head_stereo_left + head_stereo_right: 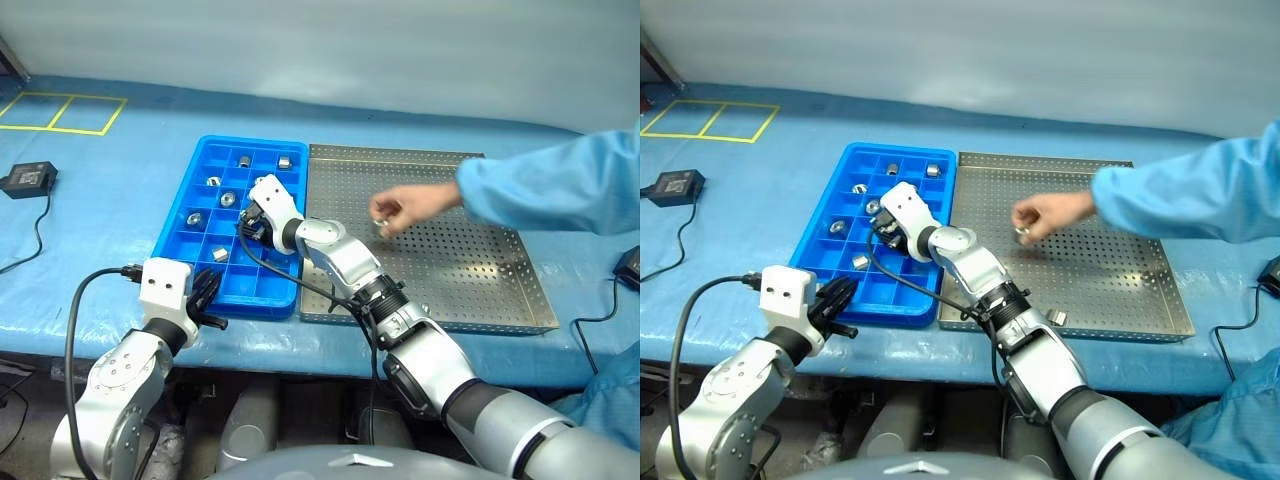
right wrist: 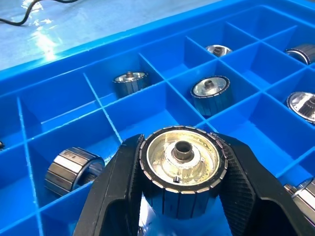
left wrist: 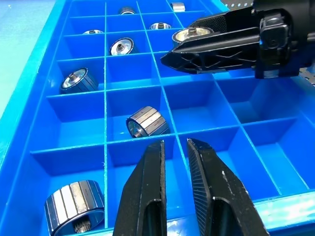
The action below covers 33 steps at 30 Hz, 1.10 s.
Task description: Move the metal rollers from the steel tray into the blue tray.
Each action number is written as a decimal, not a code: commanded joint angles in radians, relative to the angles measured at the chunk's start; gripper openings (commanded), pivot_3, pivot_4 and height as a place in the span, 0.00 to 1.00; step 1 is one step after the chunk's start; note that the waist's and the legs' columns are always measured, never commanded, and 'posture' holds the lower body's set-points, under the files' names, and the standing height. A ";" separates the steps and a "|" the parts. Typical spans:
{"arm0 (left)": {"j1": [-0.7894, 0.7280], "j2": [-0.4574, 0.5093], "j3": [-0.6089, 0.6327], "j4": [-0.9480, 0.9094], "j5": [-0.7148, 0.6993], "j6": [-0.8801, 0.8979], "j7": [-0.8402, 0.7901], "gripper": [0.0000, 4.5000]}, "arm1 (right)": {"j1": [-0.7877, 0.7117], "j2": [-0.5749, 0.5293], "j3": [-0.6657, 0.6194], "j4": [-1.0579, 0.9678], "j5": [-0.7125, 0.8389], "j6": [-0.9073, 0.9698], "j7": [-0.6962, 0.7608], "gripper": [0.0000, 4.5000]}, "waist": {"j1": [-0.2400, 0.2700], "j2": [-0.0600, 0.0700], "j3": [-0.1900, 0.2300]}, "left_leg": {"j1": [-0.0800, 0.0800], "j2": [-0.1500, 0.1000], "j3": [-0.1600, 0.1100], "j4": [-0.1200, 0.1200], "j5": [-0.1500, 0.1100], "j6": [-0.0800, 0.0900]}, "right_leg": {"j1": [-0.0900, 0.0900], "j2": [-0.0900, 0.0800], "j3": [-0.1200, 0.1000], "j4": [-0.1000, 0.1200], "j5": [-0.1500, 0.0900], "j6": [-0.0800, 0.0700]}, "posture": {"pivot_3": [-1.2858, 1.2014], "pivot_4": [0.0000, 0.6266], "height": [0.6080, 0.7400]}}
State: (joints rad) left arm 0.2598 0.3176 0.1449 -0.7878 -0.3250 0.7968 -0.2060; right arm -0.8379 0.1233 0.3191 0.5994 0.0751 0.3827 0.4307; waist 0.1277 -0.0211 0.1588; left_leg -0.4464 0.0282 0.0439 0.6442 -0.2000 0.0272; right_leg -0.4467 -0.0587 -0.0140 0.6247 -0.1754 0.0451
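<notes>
Two arms, one load. Far left of the head view: black adapter point(image 1: 28, 178) with cable on the blue table cover point(image 1: 120, 200), nearer than the yellow floor-style markings. Lower left: left gripper point(image 1: 207, 298) parked at the near left edge of the blue tray point(image 1: 176, 232), fingers pressed nearly together, nothing between them. Centre left: blue tray with several rollers already dropped into separate compartments, one of them point(image 3: 147, 122) lying on its side just ahead of the left fingertips point(image 3: 147, 162). Above the tray's middle rows: right gripper point(image 2: 179, 206), reaching in from the lower right, clamped on a roller point(image 2: 181, 162), hole end facing up toward the wrist camera, long axis roughly upright. Judged from both wrist views: held roller hovering over the grid, empty compartments directly beneath and nearer the camera, so only a short drop and release needed; right arm clearly the one placed for it. Right of centre: steel tray point(image 1: 500, 300) touching the blue tray's right rim, one small roller point(image 1: 1056, 317) lying by its near edge. Upper right: person's hand point(image 1: 405, 208) in a blue sleeve, pinching another roller above the perforated floor.
</notes>
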 commanded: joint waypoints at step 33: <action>-0.623 -0.049 -0.346 0.573 0.049 -0.138 -0.218 0.16 | 0.540 -0.372 -0.164 -1.090 -0.039 0.652 -0.139 0.73 | -0.143 0.003 0.001 | -0.001 0.000 -0.008 0.005 0.003 0.001 | 0.006 0.002 -0.012 0.003 -0.004 -0.005 | 0.47 0.24 1.00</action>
State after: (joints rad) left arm -0.3351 0.2807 -0.1805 -0.2392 -0.2873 0.6884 -0.4069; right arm -0.2940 -0.2608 0.1767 -0.4543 0.0361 1.0377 0.3150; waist -0.0157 -0.0185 0.1599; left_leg -0.4474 0.0278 0.0355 0.6490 -0.1968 0.0280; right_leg -0.4408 -0.0562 -0.0252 0.6281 -0.1792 0.0406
